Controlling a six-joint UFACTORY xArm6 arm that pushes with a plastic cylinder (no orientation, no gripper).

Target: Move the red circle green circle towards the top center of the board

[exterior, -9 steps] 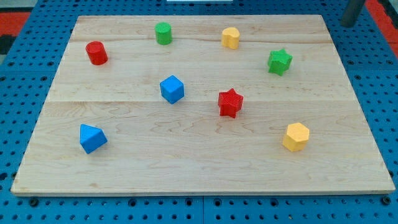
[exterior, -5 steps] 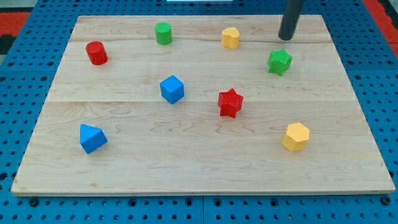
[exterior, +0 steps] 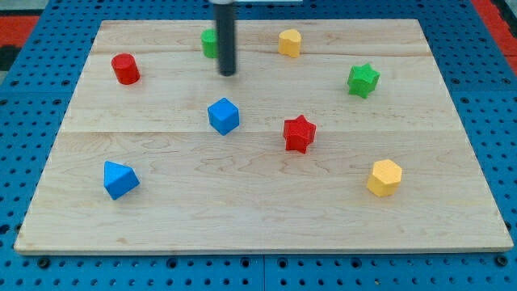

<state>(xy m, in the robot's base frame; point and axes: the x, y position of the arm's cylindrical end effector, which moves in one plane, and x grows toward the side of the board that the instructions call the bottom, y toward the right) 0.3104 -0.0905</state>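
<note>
Near the top edge, two circles wait to be herded to centre

At the view's far left the red circle (exterior: pixel 124 69) sits well off centre, near the upper-left corner of the board (exterior: pixel 258 210), and I judge it has the longest way to go, rightward and slightly down. Next, the green circle (exterior: pixel 210 42) stands by the top edge, a little left of centre, partly hidden behind my rod; my tip (exterior: pixel 229 73) rests just below and to its right, near it, though contact cannot be told. I have no jaws, only a bare rod. Further right, the yellow block (exterior: pixel 289 41) occupies the top near centre. Neither circle looks delivered; both pushes seem still to do.
</note>
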